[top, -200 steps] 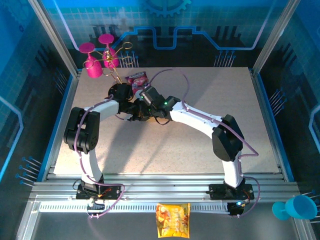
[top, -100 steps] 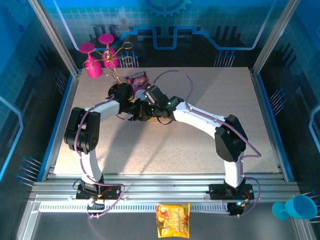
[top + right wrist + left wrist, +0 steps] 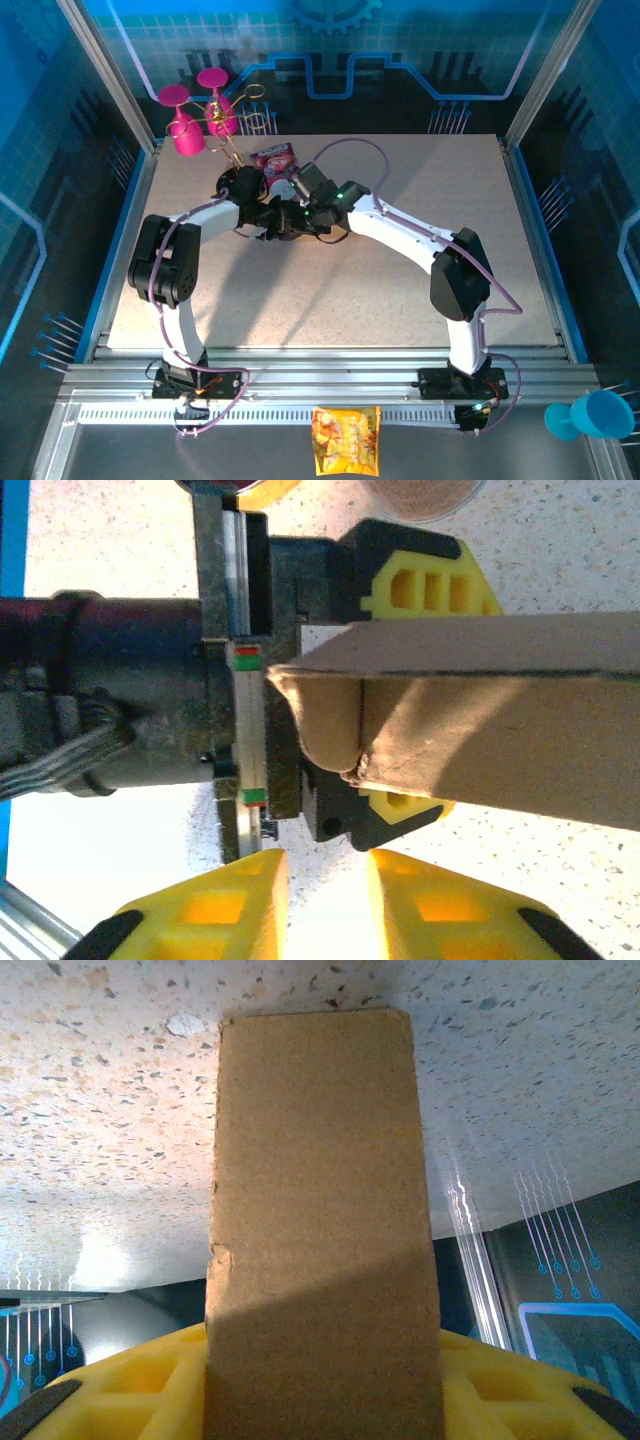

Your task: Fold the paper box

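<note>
My left tool is clenched on a panel of the plain brown cardboard paper box, just left of the middle of the speckled desk. My right tool faces the box's curled end, fingers parted, grasping nothing. I judge 1 flap is mid-fold. Next, my right tool must pinch that curled flap and press it in.

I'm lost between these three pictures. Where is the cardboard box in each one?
Top: hidden where the arms meet, left of centre.
Left wrist: the box rises up the middle from the bottom edge.
Right wrist: it crosses the right half at mid-height.
Shared landmark: the speckled table.
</note>
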Controlling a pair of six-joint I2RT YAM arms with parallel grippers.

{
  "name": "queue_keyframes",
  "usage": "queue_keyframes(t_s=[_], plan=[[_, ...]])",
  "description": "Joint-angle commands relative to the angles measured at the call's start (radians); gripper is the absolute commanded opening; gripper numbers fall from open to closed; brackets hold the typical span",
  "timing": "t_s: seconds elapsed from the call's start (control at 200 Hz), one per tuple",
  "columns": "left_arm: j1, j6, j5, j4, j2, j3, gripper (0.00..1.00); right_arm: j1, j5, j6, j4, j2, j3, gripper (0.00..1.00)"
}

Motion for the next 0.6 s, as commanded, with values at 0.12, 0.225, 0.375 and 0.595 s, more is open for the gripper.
queue_keyframes(t_s=[0.12,0.225,0.375,0.595], plan=[[-0.004,-0.309,-0.021,-0.007,-0.026,-0.004,0.00,-0.044,-0.079,0.166,0.007,-0.075,0.037,0.39],[-0.004,-0.313,-0.022,0.000,-0.025,-0.004,0.00,-0.084,-0.120,0.306,0.099,-0.133,-0.027,0.38],[-0.003,-0.311,-0.020,0.003,-0.020,-0.003,0.00,-0.123,-0.130,0.494,0.282,-0.188,-0.126,0.30],[-0.003,-0.310,-0.021,0.003,-0.020,-0.006,0.00,-0.146,-0.123,0.570,0.253,-0.092,-0.042,0.28]])
